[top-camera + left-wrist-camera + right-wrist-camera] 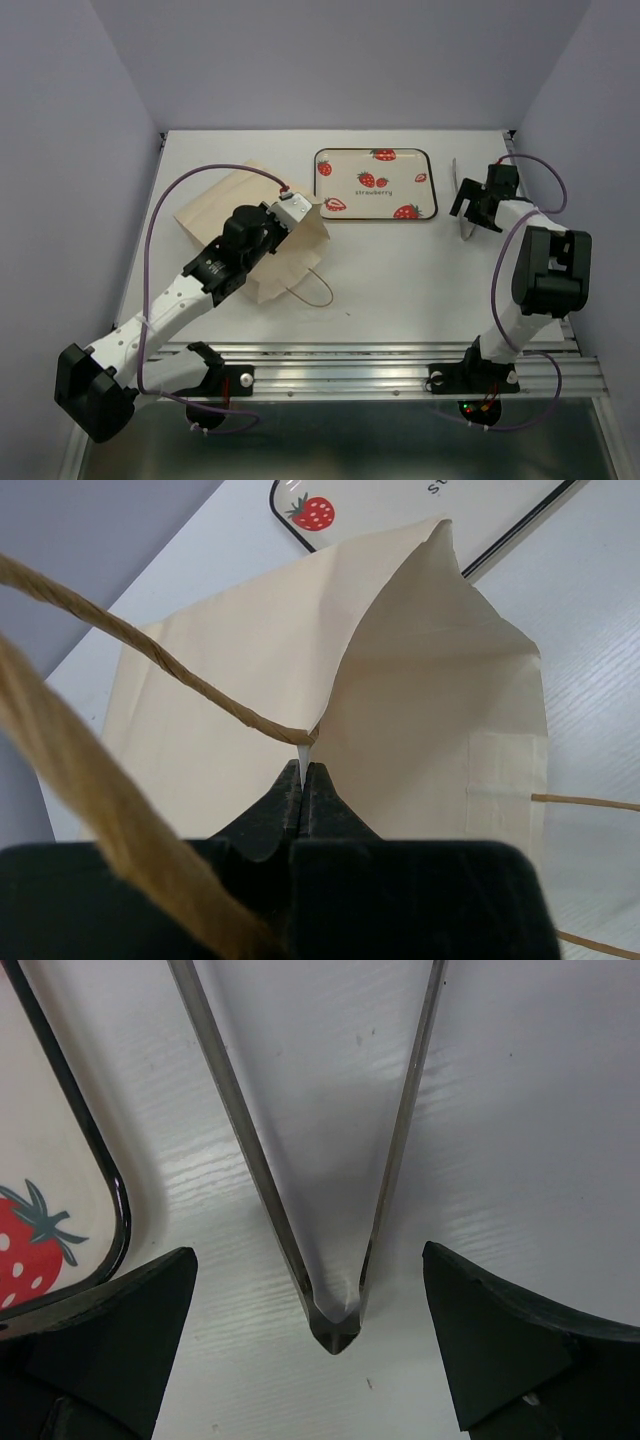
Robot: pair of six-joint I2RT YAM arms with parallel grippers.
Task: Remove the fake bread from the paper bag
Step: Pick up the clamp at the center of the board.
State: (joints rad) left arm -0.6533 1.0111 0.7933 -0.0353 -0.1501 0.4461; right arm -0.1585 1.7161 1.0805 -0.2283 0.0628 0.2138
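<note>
Room: plain lavender-grey walls point(60, 150) on three sides. White table point(400, 270) with a faint wood-grain texture, seen only in the wrist views. Aluminium rail point(380, 355) along the near edge, arm bases bolted to it.

Paper bag point(220, 200): tan kraft, lying on its side left of centre, mouth end toward the tray's near-left corner and just beside it. No print on the bag. The left wrist view looks into the raised mouth: bare cream paper and one fold line. The fake bread is not visible from any camera.

Tray point(400, 170): cream with a dark rim, at the far centre of the table, red strawberries scattered over it. The word "strawberry" point(375, 194) is printed in small lower case near the middle, the only writing legible. The left wrist view cuts it to a stray letter or two.

Left gripper point(305, 775): jaws pressed fully together, pinching the upper lip of the bag mouth right where a brown string handle point(180, 675) meets the paper.

Right gripper point(307, 1260): jaws spread wide, gripping nothing, low over the table right of the tray. Its fingers straddle the hinge end of metal tongs point(335, 1332), which lie flat with their arms splayed away. The top view shows these only as a thin sliver.
</note>
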